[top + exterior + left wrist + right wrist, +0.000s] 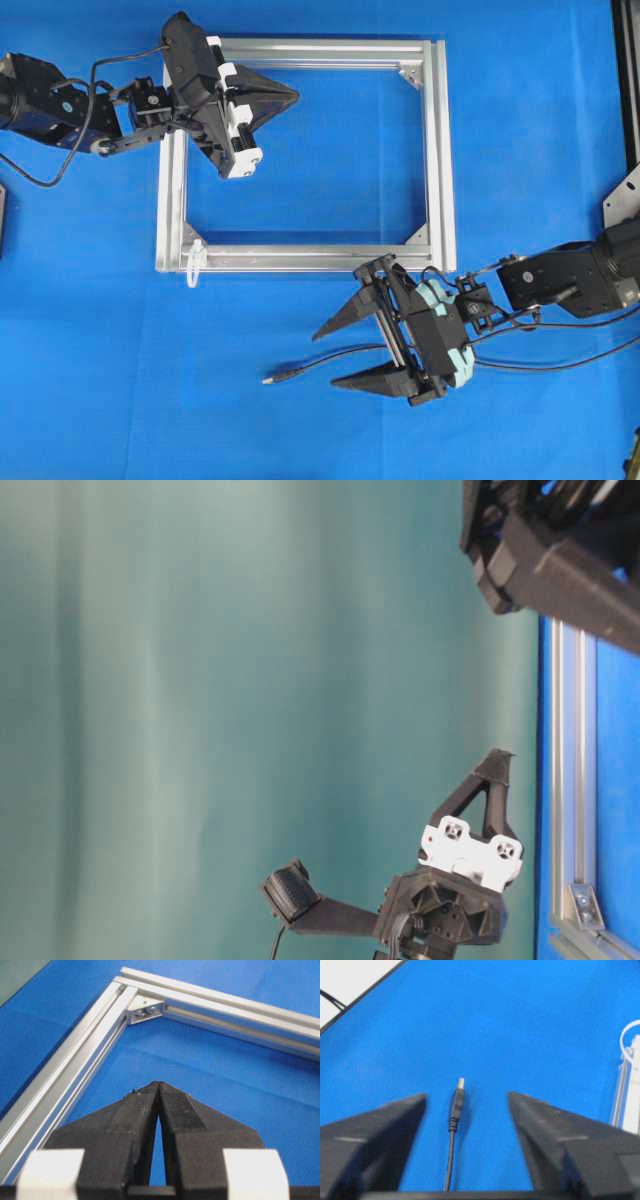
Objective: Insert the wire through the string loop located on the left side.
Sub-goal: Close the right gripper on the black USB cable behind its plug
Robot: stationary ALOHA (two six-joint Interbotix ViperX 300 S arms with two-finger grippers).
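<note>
- The long thin black wire with a small grey metallic plug tip (300, 371) lies flat on the blue cloth-covered bench (120, 380), toward the bench's near edge. Its plug points to the left side.
- The right gripper (345, 352) has its black fingers spread wide, one on each side of the wire, and grips nothing. In the right wrist view the plug (458, 1094) lies midway between them, clear of both.
- The left gripper (290, 97) has its fingers pressed together and holds nothing. It hangs over the far rail of the silver aluminium frame (436, 150).
- The small thin white string loop (192, 263) hangs off the frame's near-left corner, well apart from the plug.
- The step in hand looks like taking hold of the wire.
- To do it well, I judge the right fingers should close a little behind the plug, leaving enough tip free to lead through the loop.
- A grip too far back may let the tip droop and miss the small opening.
- The loop is limp, so I judge a slow, straight approach would suit.
</note>
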